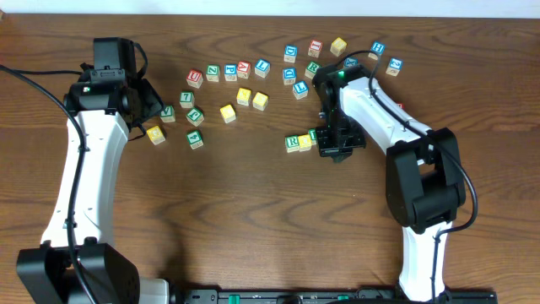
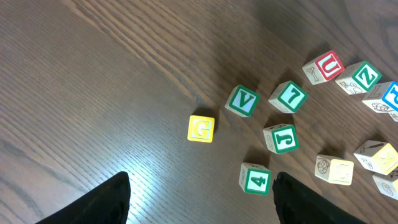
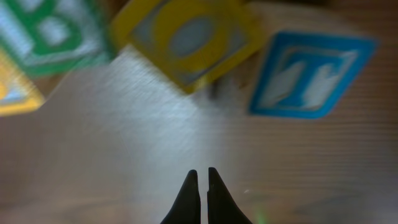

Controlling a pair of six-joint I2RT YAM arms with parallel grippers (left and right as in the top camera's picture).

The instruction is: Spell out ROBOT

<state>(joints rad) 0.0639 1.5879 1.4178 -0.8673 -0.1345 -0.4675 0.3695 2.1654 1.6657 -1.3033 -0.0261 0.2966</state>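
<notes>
1. Overhead: a short row of wooden letter cubes lies mid-frame on the dark brown wood-grain table (image 1: 253, 219). A green R cube (image 1: 292, 143) touches a yellow-faced cube (image 1: 305, 142), then comes a green-edged cube (image 1: 314, 134). The black right gripper (image 1: 337, 145) covers the row's right end, and its jaws cannot be read from here. The left gripper (image 1: 145, 103) sits at upper left beside a loose scatter of cubes.
2. Left wrist: the left gripper's black fingers (image 2: 112, 202) stand wide apart at the bottom edge with nothing between them. Above them lie a yellow G cube (image 2: 201, 129), a green V cube (image 2: 242, 101), a green 7 cube (image 2: 288, 96), a green J cube (image 2: 281, 138) and a green 4 cube (image 2: 255, 179). A red U cube (image 2: 324, 66) is at upper right.
3. Right wrist: the view is blurred. Across the top sit a green B cube (image 3: 46, 31), a tilted yellow O cube (image 3: 189, 37) and a blue T cube (image 3: 311, 74). The right gripper's fingertips are pressed together at bottom centre, clasping nothing, apart from the cubes.
</notes>
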